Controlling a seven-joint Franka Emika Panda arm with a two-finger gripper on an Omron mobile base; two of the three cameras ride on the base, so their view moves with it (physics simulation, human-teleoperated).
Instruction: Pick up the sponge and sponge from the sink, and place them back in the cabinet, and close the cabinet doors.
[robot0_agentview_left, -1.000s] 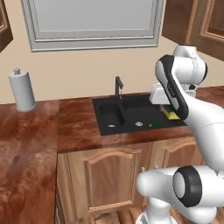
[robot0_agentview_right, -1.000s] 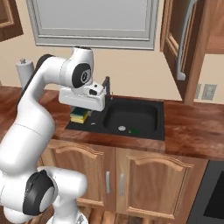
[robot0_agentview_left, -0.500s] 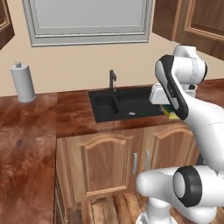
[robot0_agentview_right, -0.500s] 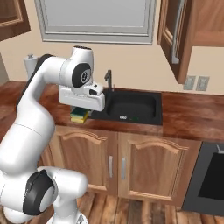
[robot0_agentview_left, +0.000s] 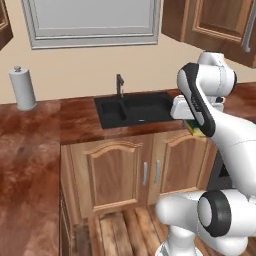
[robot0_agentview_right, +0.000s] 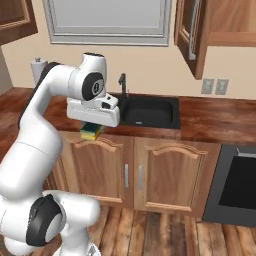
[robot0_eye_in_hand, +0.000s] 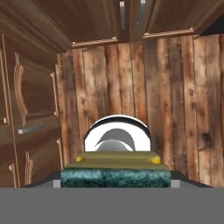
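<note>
While the cabinet (robot0_agentview_right: 220, 37) hangs up at the right with its door (robot0_agentview_right: 190, 32) swung wide, the task looks barely under way — nothing seems shelved and the doors are not closed. Below it, the black sink (robot0_agentview_right: 149, 111) sits in the counter (robot0_agentview_right: 215, 120), and whether the second sponge lies in a basin I cannot tell at this size. Out in front of the lower cabinets (robot0_agentview_right: 165, 175), over the plank floor (robot0_eye_in_hand: 144, 87), the gripper (robot0_agentview_right: 92, 131) is clamped on one sponge (robot0_agentview_right: 92, 131) — green over yellow, pinched between the jaws. My guess: one carry in hand, then another pick, placement and door closing remain.
</note>
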